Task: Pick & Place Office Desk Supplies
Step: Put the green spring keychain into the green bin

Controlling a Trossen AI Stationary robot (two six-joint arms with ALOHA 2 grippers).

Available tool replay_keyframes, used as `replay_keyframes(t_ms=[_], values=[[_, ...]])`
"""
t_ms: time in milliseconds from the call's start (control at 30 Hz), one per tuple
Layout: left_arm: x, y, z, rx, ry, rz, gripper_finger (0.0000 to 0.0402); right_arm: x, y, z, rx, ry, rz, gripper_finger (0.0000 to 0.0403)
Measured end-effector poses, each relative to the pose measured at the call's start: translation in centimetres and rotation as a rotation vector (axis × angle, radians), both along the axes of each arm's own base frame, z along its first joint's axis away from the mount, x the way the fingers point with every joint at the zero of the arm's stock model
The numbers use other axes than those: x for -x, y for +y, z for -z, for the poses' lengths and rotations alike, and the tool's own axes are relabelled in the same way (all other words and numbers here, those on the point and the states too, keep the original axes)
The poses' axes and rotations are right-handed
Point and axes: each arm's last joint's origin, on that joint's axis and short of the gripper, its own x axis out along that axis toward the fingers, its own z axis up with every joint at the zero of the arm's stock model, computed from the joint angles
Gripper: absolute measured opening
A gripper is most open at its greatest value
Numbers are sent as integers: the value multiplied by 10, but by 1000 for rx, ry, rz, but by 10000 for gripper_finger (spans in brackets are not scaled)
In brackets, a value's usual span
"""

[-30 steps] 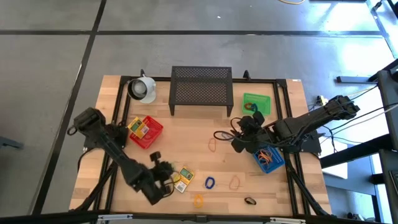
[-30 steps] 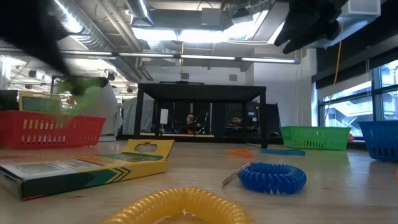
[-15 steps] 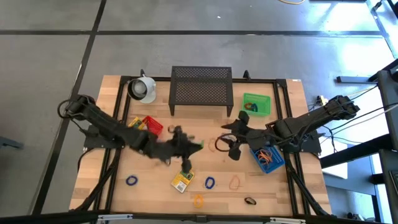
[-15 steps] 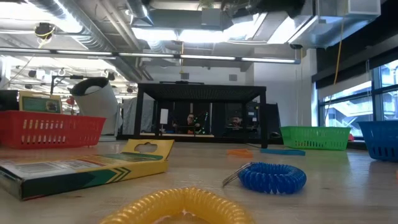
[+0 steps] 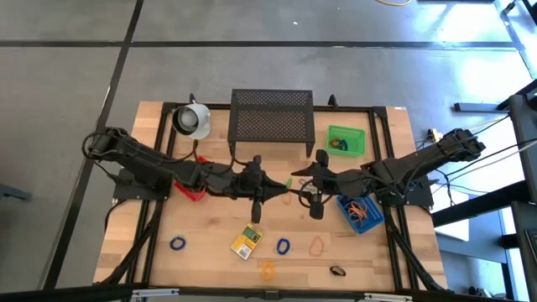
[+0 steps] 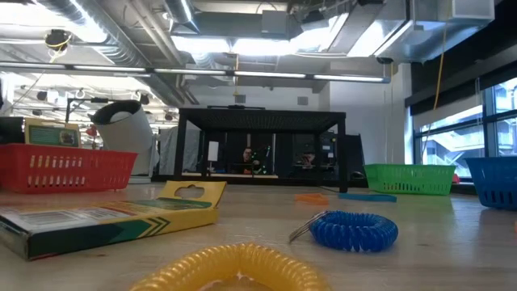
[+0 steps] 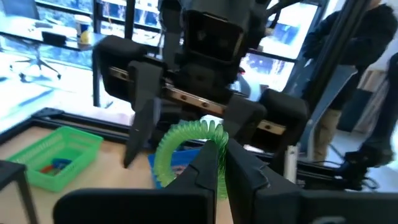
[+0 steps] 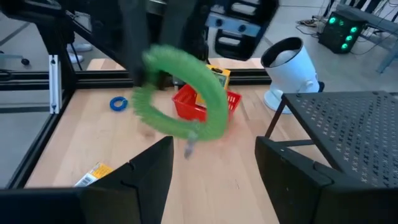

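Observation:
A green coiled loop (image 5: 288,183) hangs in the air over the table's middle. My left gripper (image 5: 278,186) is shut on it. The left wrist view shows the coil (image 7: 186,146) above my own fingertips (image 7: 219,149). My right gripper (image 5: 304,186) faces it from the table's right, open. The right wrist view shows the loop (image 8: 180,102) just ahead of its spread fingers (image 8: 211,168), apart from them. A yellow packet (image 5: 246,243), blue loops (image 5: 176,243) (image 5: 283,247), an orange loop (image 5: 317,245), a yellow loop (image 5: 267,270) and a black loop (image 5: 337,271) lie flat on the wood. My left gripper pinches one stretch of the green coil's ring (image 7: 214,138) between its two fingers. The fingers come in about level, pointing toward the table's right. The loop is lifted clear of the table, and the rest of the ring stands free beyond the fingertips.
A red bin (image 5: 191,183) with a yellow packet sits under my left arm. A green bin (image 5: 346,140) and a blue bin (image 5: 362,211) stand on the right. A black mesh rack (image 5: 271,122) and a white mug (image 5: 191,120) are at the far edge. The low view shows no gripper.
My left arm has swung from the near-left part of the table, beside the yellow packet, up and toward the middle, carrying the green coil clear of the table. My right gripper has moved a little toward the table's left, to meet it.

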Motion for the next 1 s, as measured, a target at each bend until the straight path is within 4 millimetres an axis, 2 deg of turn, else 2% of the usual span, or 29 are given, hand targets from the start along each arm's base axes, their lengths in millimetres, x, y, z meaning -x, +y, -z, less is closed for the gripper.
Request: replay_keyframes(t_ms=[200, 433, 1000], values=[[-3, -1, 3, -63, 9, 35, 9, -1, -1, -1, -8, -13, -2, 229], [-14, -7, 20, -92, 42, 116, 9, -4, -5, -5, -26, -54, 15, 229], [-14, -4, 10, -183, -39, 51, 14, -4, -6, -5, -24, -54, 23, 229]])
